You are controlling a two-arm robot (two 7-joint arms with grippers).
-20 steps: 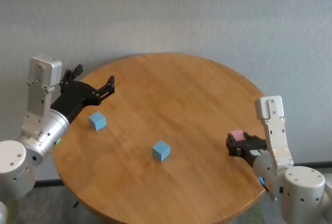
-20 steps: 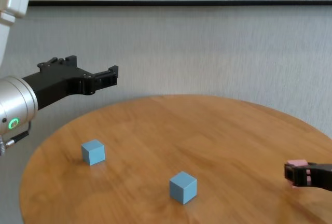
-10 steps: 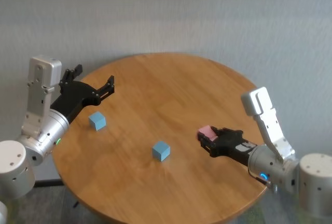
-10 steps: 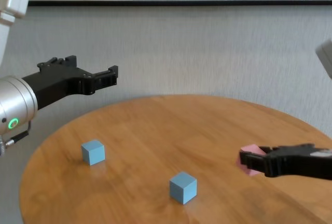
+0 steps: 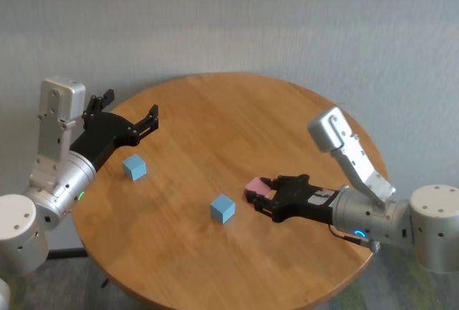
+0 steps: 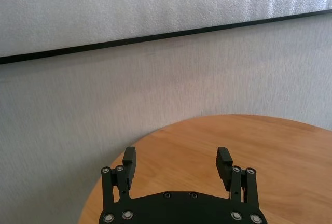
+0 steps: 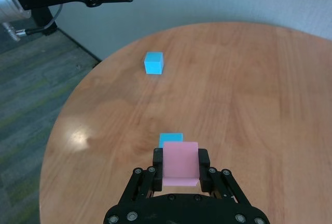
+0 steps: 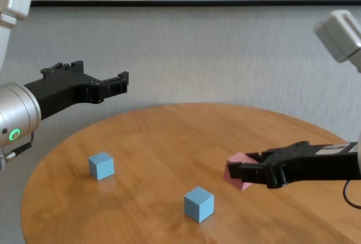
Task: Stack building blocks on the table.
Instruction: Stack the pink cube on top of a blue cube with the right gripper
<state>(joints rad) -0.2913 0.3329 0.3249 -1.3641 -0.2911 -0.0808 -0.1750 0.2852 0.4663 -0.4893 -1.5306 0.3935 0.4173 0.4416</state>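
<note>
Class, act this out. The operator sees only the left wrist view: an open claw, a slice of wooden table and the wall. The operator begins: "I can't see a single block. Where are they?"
Observer: One light blue matte cube sits near the left edge of the round wooden table. A second light blue matte cube sits nearer the middle.
Operator: And the pink one?
Observer: The small pink matte cube is clamped in the right claw, apparently clear of the tabletop.
Operator: Is it over a blue one?
Observer: Not yet. It hangs just to the right of the second light blue matte cube.
</note>
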